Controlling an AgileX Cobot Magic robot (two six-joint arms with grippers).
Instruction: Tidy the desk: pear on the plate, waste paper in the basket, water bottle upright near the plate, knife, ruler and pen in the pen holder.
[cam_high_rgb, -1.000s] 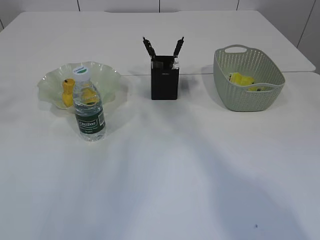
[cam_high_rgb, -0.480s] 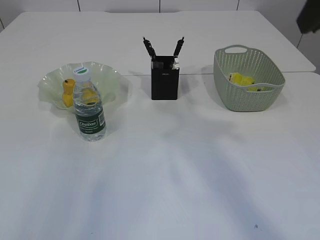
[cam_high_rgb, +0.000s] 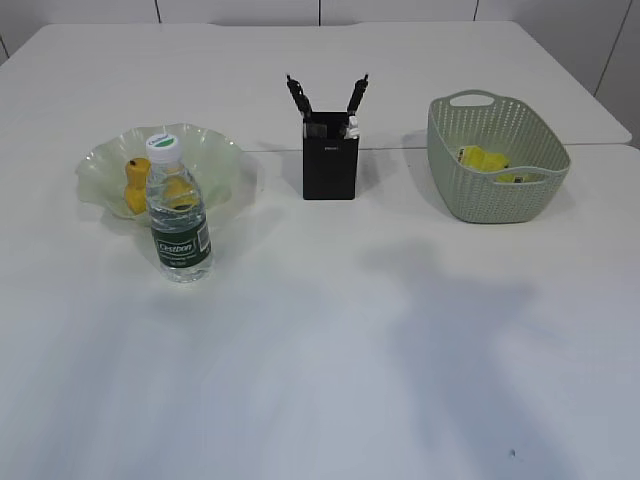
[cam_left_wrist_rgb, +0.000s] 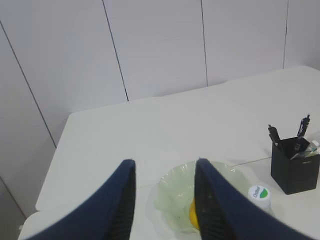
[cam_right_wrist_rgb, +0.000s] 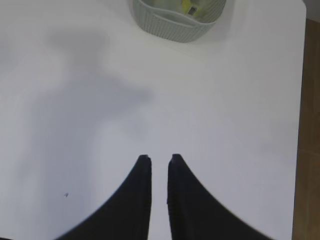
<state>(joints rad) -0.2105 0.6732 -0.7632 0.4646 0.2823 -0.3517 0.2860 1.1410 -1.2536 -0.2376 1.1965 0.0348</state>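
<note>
The water bottle (cam_high_rgb: 178, 215) stands up on the table (cam_high_rgb: 330, 340) just in front of the plate (cam_high_rgb: 215, 150), and the pear (cam_high_rgb: 136, 184) sits on that plate. The bottle looks light, smooth and a bit slippery, so its middle by the label is the best place to hold it. The left gripper (cam_left_wrist_rgb: 164, 171) is spread apart and holds nothing, and the right gripper (cam_right_wrist_rgb: 159, 159) is nearly closed with nothing between its tips.

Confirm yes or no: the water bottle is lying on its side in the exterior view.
No, the water bottle stands upright on the desk with its white cap on top, just in front of the plate.
</note>
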